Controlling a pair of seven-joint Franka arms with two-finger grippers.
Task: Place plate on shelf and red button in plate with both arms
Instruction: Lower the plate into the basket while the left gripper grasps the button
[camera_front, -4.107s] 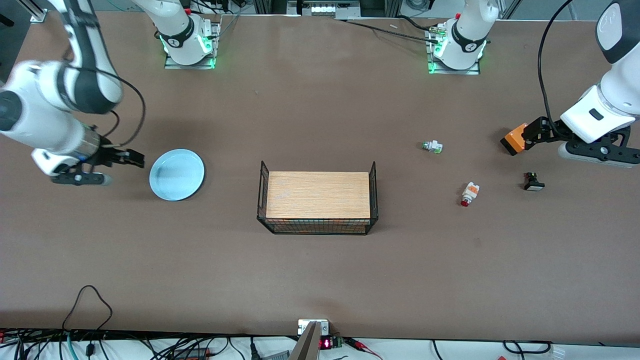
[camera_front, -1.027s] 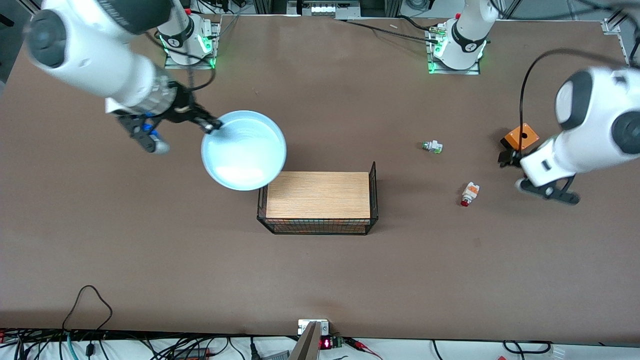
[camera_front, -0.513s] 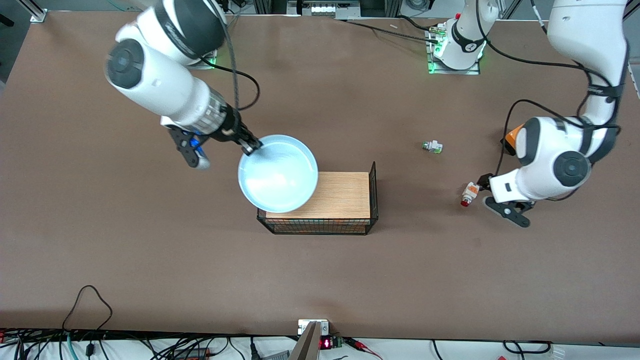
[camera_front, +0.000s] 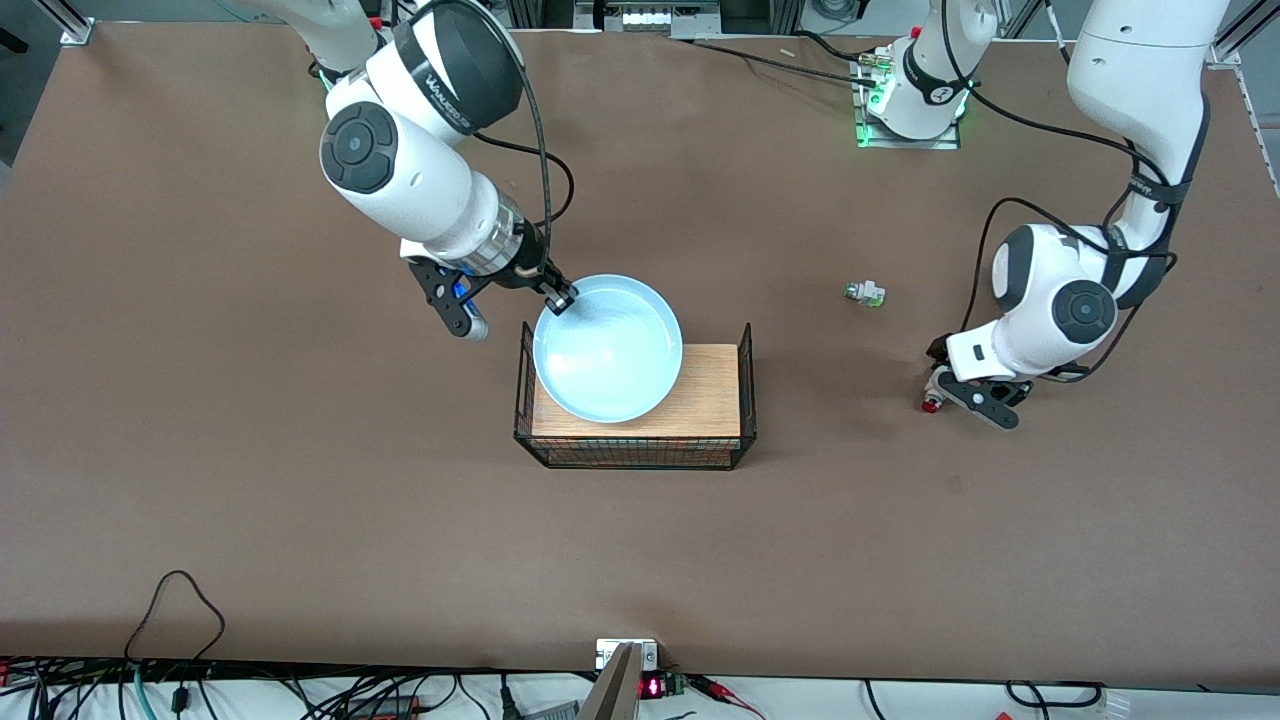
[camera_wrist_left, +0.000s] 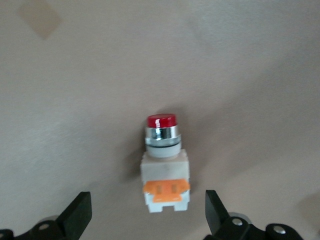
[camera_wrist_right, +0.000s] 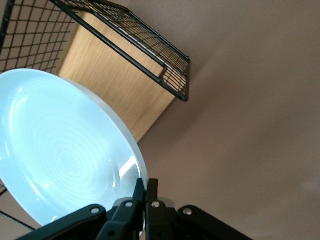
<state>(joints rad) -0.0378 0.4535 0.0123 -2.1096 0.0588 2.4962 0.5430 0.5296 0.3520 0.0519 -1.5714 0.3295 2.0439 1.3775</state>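
Note:
The pale blue plate (camera_front: 608, 348) hangs over the wooden top of the wire rack (camera_front: 700, 400), toward the right arm's end of it. My right gripper (camera_front: 560, 298) is shut on its rim; the right wrist view shows the fingers (camera_wrist_right: 145, 187) pinching the plate's edge (camera_wrist_right: 60, 155). The red button (camera_wrist_left: 164, 162) lies on the brown table with its red cap pointing away from the jaws. My left gripper (camera_wrist_left: 147, 214) is open low over it, one finger on either side and neither touching. In the front view that gripper (camera_front: 940, 385) hides most of the button; only the red cap (camera_front: 929, 405) shows.
A green-tipped white switch (camera_front: 865, 293) lies on the table, farther from the front camera than the red button. The rack has raised wire ends (camera_wrist_right: 170, 60) at both short sides. Cables run along the table edge nearest the front camera.
The right arm has carried the plate from beside the rack to over its wooden top. The left arm has swung in over the red button, its gripper still open.

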